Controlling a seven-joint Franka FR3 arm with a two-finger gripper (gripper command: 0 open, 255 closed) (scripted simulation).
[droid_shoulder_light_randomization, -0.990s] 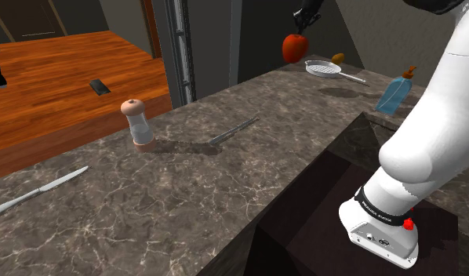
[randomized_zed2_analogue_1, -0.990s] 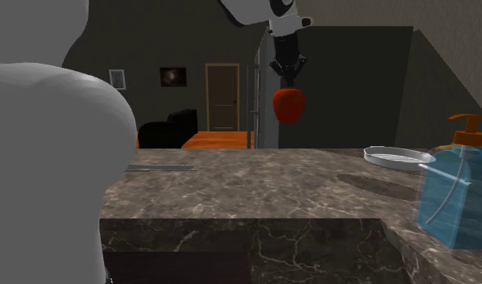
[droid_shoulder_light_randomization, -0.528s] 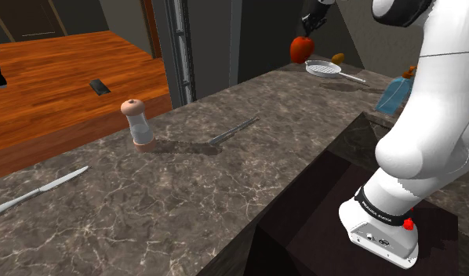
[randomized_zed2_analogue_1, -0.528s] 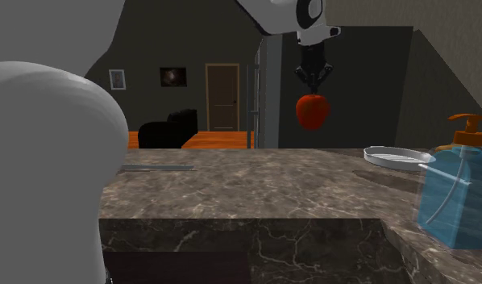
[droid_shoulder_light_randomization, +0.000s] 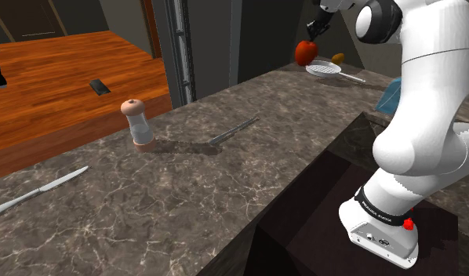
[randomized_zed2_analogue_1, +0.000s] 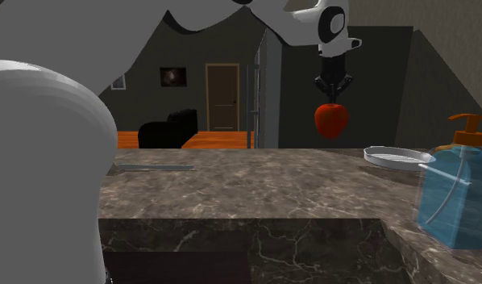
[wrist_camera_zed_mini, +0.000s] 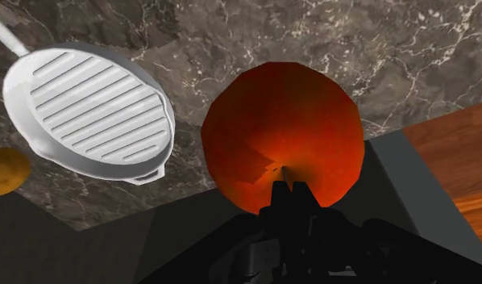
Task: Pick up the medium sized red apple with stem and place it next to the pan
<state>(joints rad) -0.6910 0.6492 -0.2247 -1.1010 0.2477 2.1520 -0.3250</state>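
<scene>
Dark veined stone counter (droid_shoulder_light_randomization: 186, 196). At the far end: white ribbed pan (droid_shoulder_light_randomization: 325, 69), small yellow-brown lump (droid_shoulder_light_randomization: 338, 58) just beside. Mid-surface: thin metal utensil (droid_shoulder_light_randomization: 234, 130) lying flat, brown-capped shaker (droid_shoulder_light_randomization: 137, 124) upright nearby. Table knife (droid_shoulder_light_randomization: 37, 190) flat at the near end. Blue pump bottle (randomized_zed2_analogue_1: 455, 194) upright at the edge by the dark recess.

White arm (droid_shoulder_light_randomization: 429, 94) is stretched up and out, gripper (randomized_zed2_analogue_1: 334, 99) is pointed straight down and clamped on top of red apple (randomized_zed2_analogue_1: 331, 119)

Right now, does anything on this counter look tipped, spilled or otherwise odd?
Nothing is spilled or tipped: the shaker and soap bottle stand upright, and the pan sits flat. One oddity: the claw pinches the red apple at its stem end, so it dangles.
</scene>
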